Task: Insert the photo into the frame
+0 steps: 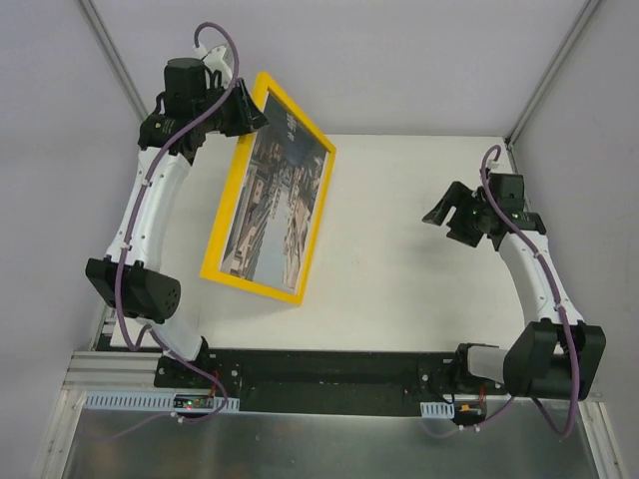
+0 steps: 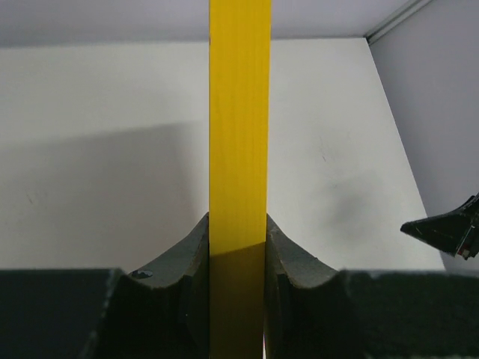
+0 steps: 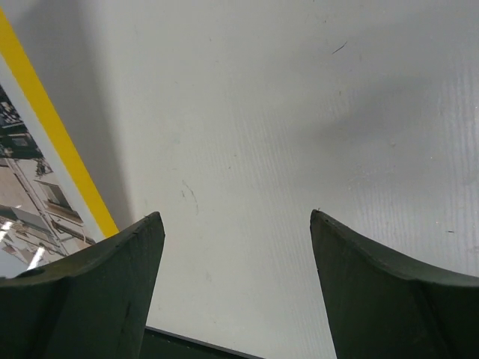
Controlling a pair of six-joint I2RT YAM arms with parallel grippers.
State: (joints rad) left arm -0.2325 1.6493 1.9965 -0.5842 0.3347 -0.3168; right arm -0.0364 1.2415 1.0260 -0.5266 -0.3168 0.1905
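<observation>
Top view: left hand (image 1: 250,108) clamped on left edge of the frame (image 1: 250,287), tilting it up; near edge seems to rest on the surface (image 1: 399,259). The photo (image 1: 280,210) sits inside, prob. raised to check fit.
Left wrist: yellow rail pinched betw. both fingers.
Right wrist: right hand (image 3: 236,217) spread wide, empty, hovering right of frame.

Bright, even light falls from above, and shadows are soft-edged. Left of the left claw (image 2: 238,221), a broad grey shadow lies across the desk (image 2: 112,90); the frame (image 2: 239,112) darkens to dull yellow down between the claw's fingers. Left of the right claw (image 3: 236,213), the frame's shadow greys the desk. Both claws' fingers, close to the lens, look slightly soft, while the desk's surface grain is sharp.
</observation>
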